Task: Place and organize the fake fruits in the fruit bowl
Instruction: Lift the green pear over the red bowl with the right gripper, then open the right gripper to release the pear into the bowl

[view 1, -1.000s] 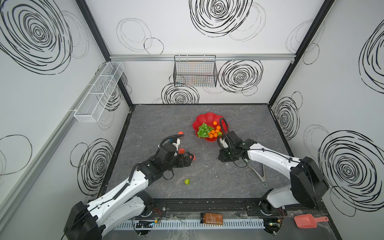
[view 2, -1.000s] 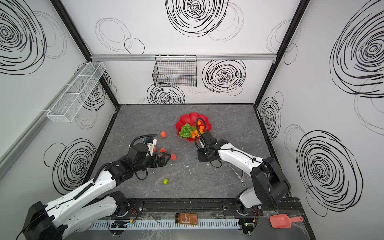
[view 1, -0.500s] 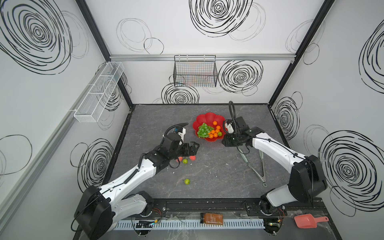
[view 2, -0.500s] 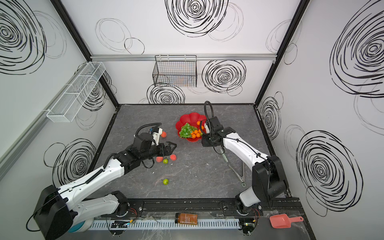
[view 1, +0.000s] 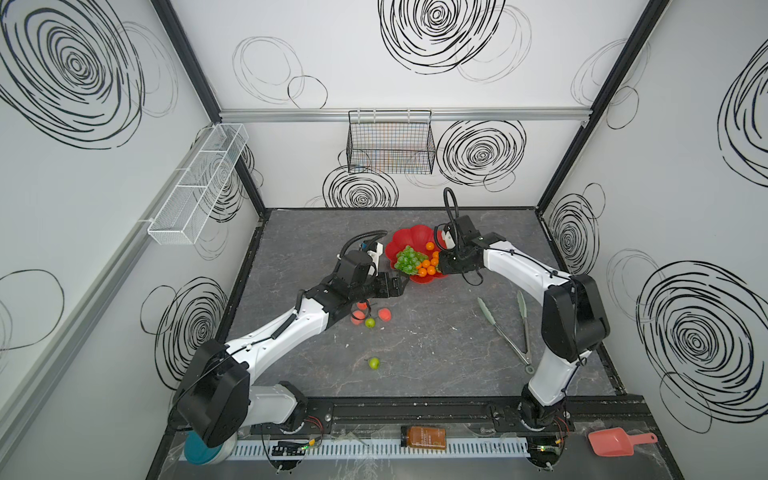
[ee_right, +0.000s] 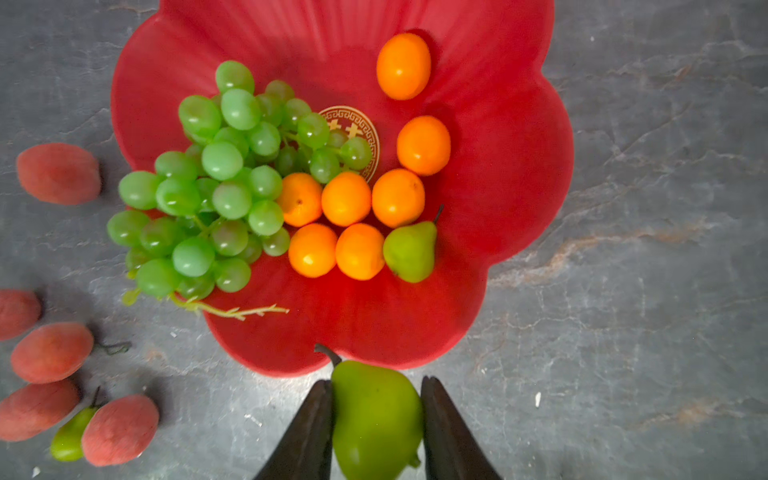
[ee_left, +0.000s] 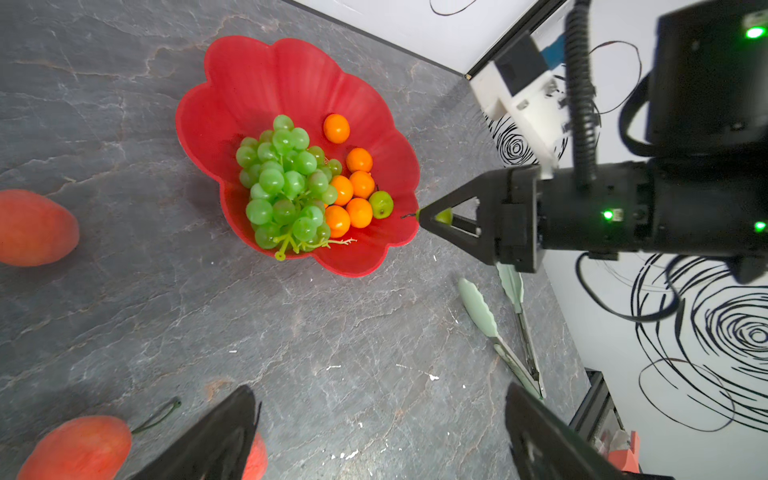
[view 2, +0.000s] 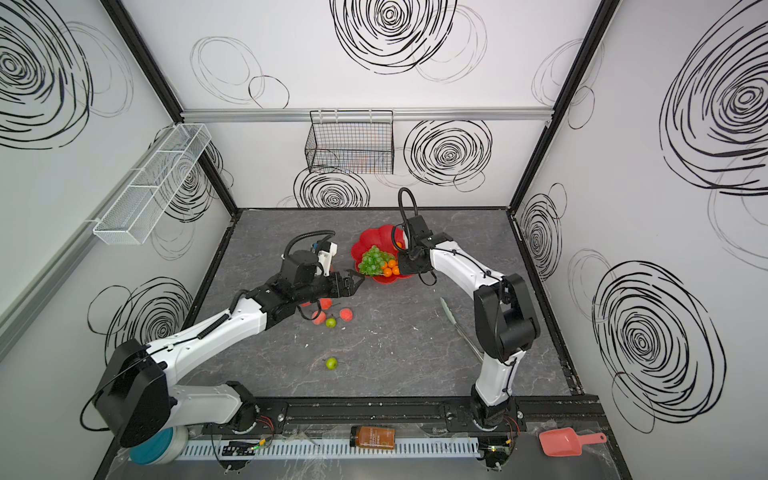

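Note:
The red flower-shaped fruit bowl [view 1: 409, 240] [ee_right: 498, 166] holds a bunch of green grapes [view 1: 406, 259] [ee_right: 212, 183], several oranges [ee_right: 345, 199] [ee_left: 353, 191] and one green pear [ee_right: 409, 251]. My right gripper [ee_right: 377, 380] [view 1: 442, 266] is shut on a second green pear [ee_right: 376, 415], just outside the bowl's right rim, with the stem over the rim. My left gripper [ee_left: 380, 392] [view 1: 401, 284] is open and empty, left of the bowl. On the table lie several peaches [view 1: 384, 313] [ee_right: 52, 351] and two green pears [view 1: 370, 322] [view 1: 374, 363].
Long pale-green tongs [view 1: 505, 328] [ee_left: 498, 332] lie on the table right of centre. A black wire basket [view 1: 390, 141] hangs on the back wall and a white wire shelf [view 1: 199, 183] on the left wall. A pink scoop [view 1: 615, 442] and a bottle [view 1: 423, 437] lie past the front rail.
My right gripper carried the green pear from the table's middle up to the bowl's right rim. My left arm reached from the peaches toward the bowl, staying open.

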Controlling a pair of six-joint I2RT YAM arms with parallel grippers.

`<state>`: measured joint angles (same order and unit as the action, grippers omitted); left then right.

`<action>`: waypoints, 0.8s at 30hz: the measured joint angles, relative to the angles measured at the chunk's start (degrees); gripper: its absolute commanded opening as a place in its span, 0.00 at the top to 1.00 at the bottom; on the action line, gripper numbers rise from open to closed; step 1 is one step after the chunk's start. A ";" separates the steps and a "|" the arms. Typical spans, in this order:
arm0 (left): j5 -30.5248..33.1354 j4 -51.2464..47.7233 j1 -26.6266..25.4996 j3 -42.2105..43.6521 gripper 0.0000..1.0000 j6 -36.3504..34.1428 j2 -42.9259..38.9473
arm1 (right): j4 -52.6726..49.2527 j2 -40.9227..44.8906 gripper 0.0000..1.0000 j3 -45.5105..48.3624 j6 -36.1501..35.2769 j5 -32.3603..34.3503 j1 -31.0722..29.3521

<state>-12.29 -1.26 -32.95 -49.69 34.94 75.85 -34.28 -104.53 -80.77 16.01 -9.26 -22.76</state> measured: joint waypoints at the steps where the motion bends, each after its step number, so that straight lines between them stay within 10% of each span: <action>1: -0.17 0.11 0.00 -0.07 0.04 0.00 0.24 | -0.09 -1.22 0.65 -1.03 -0.24 0.37 0.28; 24: -2.49 0.55 -1.05 -2.64 0.04 -0.04 4.52 | -1.92 -16.90 0.63 -15.96 -1.70 0.68 4.39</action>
<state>-14.79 -0.71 -34.00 -52.34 34.89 80.38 -36.21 -121.43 -96.73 14.31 -8.58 -18.37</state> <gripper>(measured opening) 0.960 0.358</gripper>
